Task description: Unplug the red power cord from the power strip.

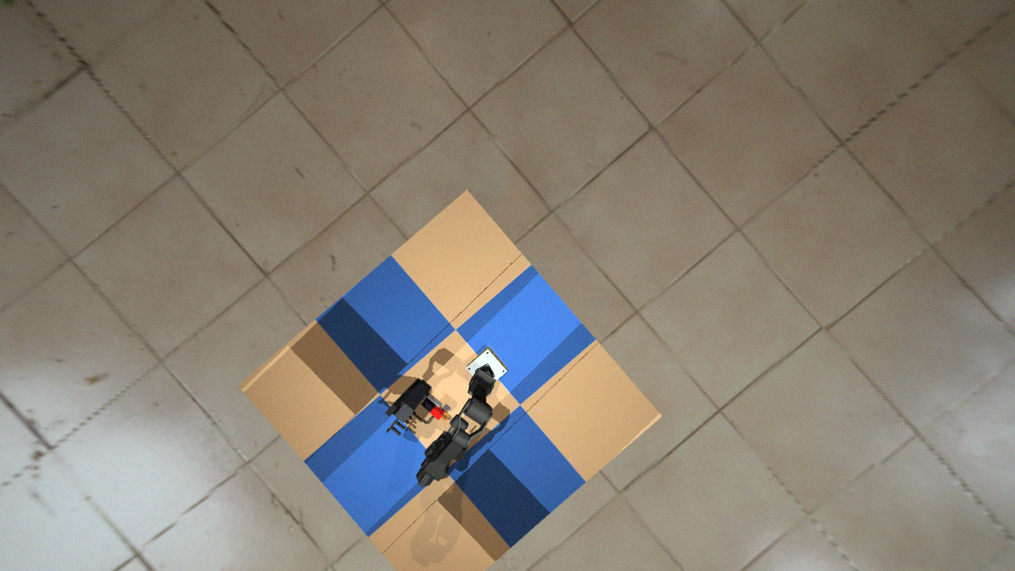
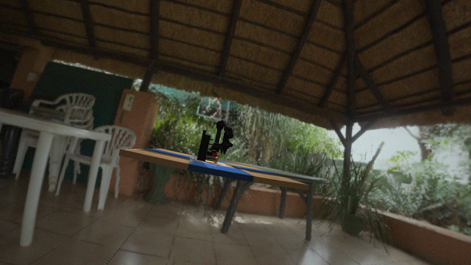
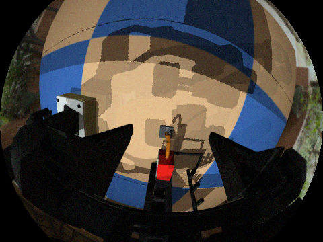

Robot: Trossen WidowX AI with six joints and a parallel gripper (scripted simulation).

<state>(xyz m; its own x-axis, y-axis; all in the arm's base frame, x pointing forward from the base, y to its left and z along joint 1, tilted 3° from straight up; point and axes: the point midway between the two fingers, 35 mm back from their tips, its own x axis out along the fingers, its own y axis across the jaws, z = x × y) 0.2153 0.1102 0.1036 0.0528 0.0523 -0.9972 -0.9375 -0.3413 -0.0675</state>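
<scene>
Shows boxy and bright red at the plug [image 1: 437, 412] [image 2: 214, 154] [image 3: 165, 171], with a short, bent orange lead [image 1: 446, 415] [image 3: 167, 146]. Sits raised above the counter [image 1: 461, 234] [image 2: 220, 172] [image 3: 134, 111], near an upright black housing [image 1: 412, 396] [image 2: 202, 146]; can't be told whether seated.

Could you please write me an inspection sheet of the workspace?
Surface: tan-and-blue checked top, crossed by shadows.
Job's things: red plug in front of a black upright unit, perhaps the strip; whether it is unplugged cannot be told.
Clutter: nothing seen.
Grippers: claw open, holding nothing.
Cables: orange cord at the plug; its far end is unclear.
Surroundings: tiled floor, white chairs, plants, thatched roof.
</scene>
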